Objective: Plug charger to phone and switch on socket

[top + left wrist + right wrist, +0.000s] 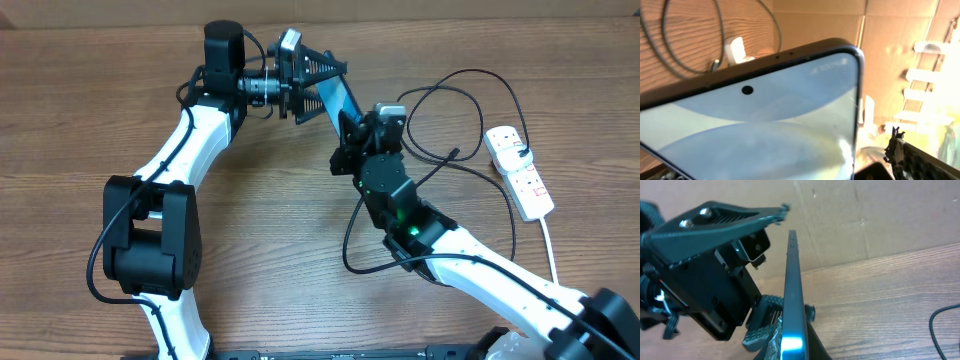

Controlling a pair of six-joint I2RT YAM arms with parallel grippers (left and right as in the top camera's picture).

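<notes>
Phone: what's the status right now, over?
Left end effector open beside phone. Right end effector shut on phone, holding it up on edge. Charger lies loose, not plugged in.

Phone [765, 135] scrn lt-blue/white waves, blk rim; socket [521, 172] white, red marks; charger [470, 71] blk.

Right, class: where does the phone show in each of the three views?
Overhead: phone upper centre, tilted.
Left wrist: phone fills the lower left, screen close up.
Right wrist: phone edge-on, upright, centre.
Shared landmark: black cable, right of the phone overhead, top left, far right edge.
</notes>
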